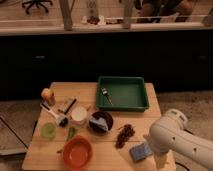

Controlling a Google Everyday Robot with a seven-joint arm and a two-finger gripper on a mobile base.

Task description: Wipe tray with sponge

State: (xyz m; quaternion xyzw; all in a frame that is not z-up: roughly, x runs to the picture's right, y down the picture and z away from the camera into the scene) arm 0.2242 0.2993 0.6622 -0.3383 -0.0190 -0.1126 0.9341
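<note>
The dark green tray (129, 97) lies at the back right of the wooden table, with a small metal utensil (106, 95) inside it at the left. The blue-grey sponge (140, 151) rests flat on the table near the front right edge. My white arm (175, 137) comes in from the lower right. Its gripper (159, 160) hangs just right of the sponge, close to it, open and holding nothing.
A reddish-brown clump (125, 135) lies between tray and sponge. Left of it stand a dark bowl (100, 122), an orange bowl (77, 152), a white cup (78, 115), a green cup (48, 130) and a brush (54, 114). Dark cabinets run behind the table.
</note>
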